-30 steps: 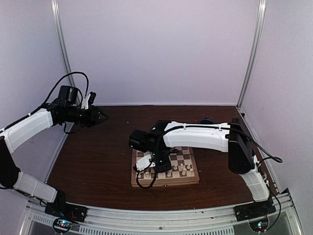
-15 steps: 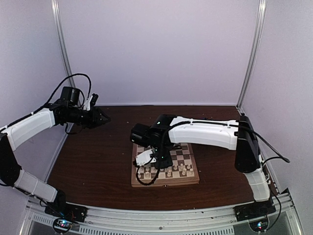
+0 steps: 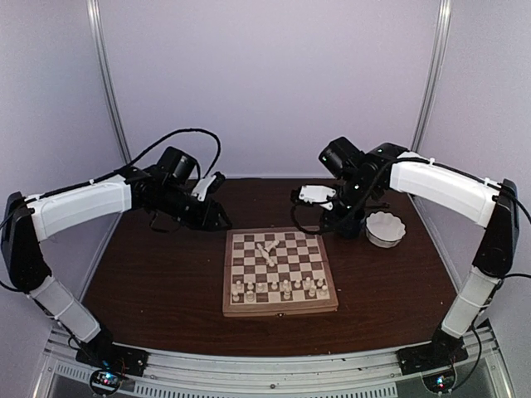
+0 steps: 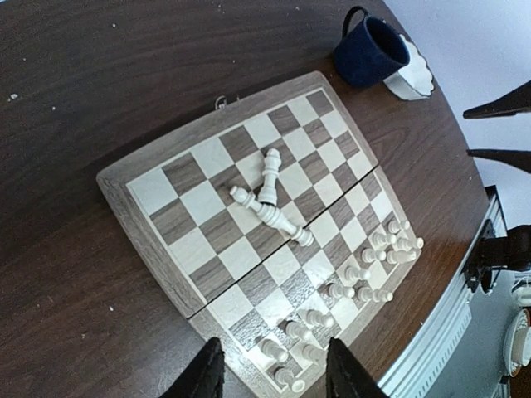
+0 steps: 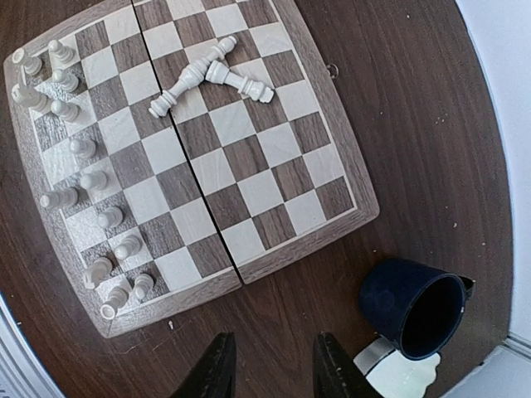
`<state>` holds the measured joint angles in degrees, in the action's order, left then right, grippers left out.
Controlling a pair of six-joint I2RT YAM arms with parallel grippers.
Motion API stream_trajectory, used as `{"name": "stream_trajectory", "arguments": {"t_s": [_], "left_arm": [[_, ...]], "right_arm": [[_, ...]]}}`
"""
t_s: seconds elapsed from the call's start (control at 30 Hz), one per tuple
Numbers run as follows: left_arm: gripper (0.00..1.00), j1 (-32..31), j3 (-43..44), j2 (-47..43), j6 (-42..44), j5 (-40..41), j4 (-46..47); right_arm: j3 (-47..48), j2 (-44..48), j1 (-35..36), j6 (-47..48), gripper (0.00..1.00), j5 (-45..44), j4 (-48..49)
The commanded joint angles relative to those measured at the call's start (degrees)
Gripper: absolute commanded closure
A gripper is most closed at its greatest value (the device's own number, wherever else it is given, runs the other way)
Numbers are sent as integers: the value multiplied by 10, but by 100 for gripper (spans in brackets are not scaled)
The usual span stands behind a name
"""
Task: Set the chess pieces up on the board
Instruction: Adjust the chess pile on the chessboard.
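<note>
The board (image 3: 280, 308) lies at the table's middle. Several cream chess pieces (image 3: 282, 288) stand in its two near rows, and three more (image 3: 267, 253) lie toppled in a heap mid-board. My left gripper (image 3: 222, 220) hovers just off the board's far left corner, open and empty. In the left wrist view the gripper (image 4: 274, 377) hangs over the board's edge (image 4: 137, 236) beside the standing pieces (image 4: 348, 282), with the toppled ones (image 4: 270, 199) farther off. My right gripper (image 5: 272, 369) is open and empty above bare table to the right of the board (image 5: 304, 249).
A dark blue cup (image 5: 415, 307) stands upright next to a white scalloped bowl (image 3: 385, 228) at the back right, close to my right gripper (image 3: 347, 225). Purple walls close in the table on three sides.
My right arm has lifted off the board and swung to the back right, its jaws opening. The left arm has come in from the back left toward the board.
</note>
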<state>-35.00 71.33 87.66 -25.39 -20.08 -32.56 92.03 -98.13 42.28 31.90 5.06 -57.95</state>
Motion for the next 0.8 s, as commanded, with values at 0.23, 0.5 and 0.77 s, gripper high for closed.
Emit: {"name": "stream_trajectory", "arguments": {"t_s": [0.23, 0.5, 0.77], "left_arm": [[58, -41, 94, 160, -11, 18, 24], [55, -75, 306, 317, 148, 29, -87], [51, -103, 432, 423, 181, 84, -225]], "right_arm": [[-20, -59, -36, 33, 61, 103, 141], [-63, -33, -57, -14, 59, 128, 172], [-114, 15, -107, -51, 58, 157, 199]]}}
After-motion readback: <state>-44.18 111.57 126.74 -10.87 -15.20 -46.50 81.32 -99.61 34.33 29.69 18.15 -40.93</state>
